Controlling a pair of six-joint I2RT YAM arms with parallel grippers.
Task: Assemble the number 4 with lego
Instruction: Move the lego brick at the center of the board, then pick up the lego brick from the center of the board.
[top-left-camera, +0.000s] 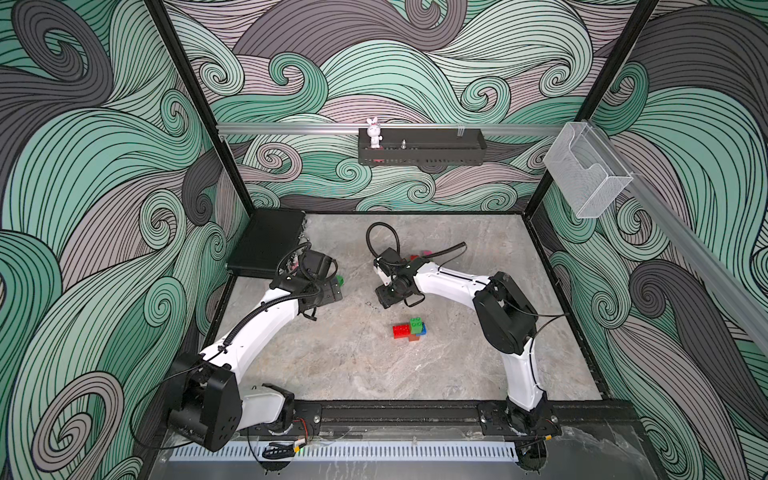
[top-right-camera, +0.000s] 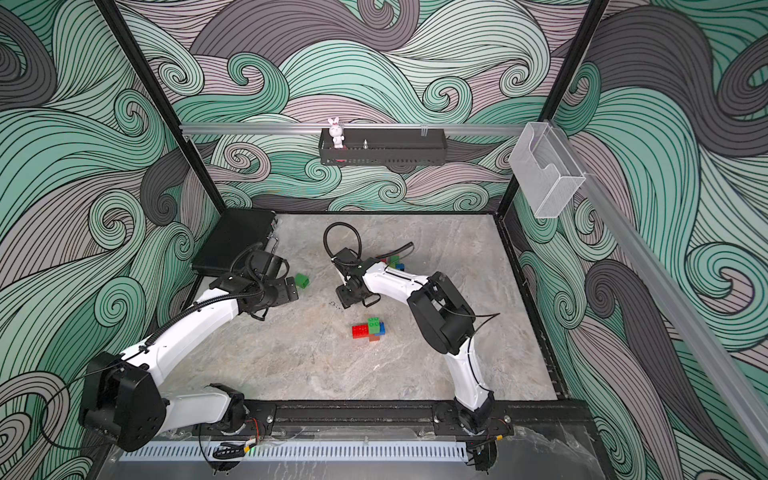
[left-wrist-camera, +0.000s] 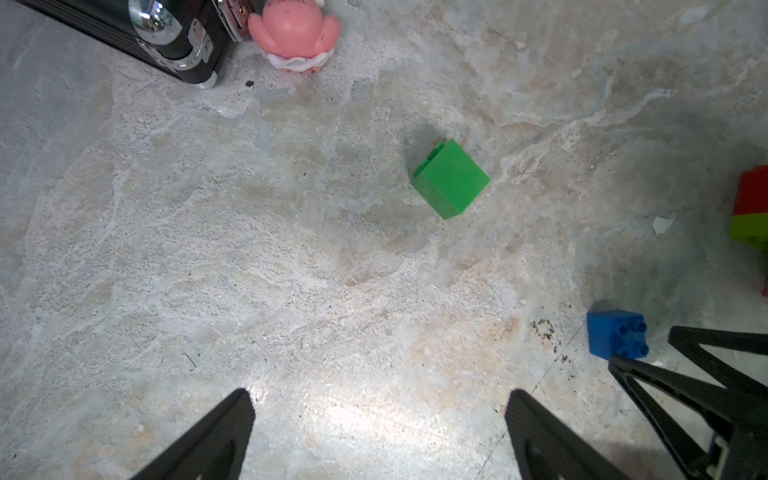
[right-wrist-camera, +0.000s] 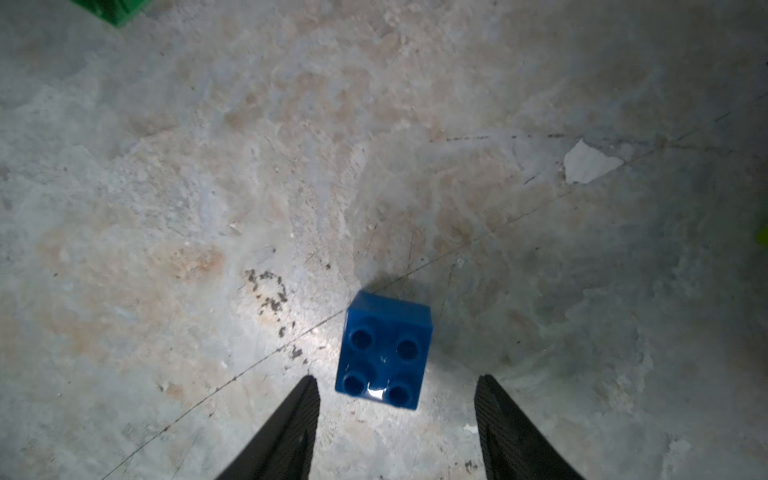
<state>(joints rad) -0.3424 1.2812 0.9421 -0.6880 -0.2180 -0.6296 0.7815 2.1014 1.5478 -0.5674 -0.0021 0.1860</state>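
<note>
Two claws, both open and both empty. Your left claw (left-wrist-camera: 380, 399) hangs spread wide over the bare surface (left-wrist-camera: 208, 249). The green brick (left-wrist-camera: 451, 180) lies on its side ahead of it, well clear of either fingertip. Your right claw (right-wrist-camera: 397, 380) is only partly spread, and the blue brick (right-wrist-camera: 384, 353) sits on the surface between its fingertips with its studs showing. You can see a gap on each side of that brick, so nothing is gripped. Near the middle of the surface, in both top views, sits the joined cluster (top-left-camera: 409, 329) of red, green, blue and orange bricks. More loose bricks (top-right-camera: 392, 262) lie behind your right arm, partly hidden by it. A pink toy (left-wrist-camera: 295, 33) sits just beside the black case (left-wrist-camera: 124, 25) at the far left corner.
</note>
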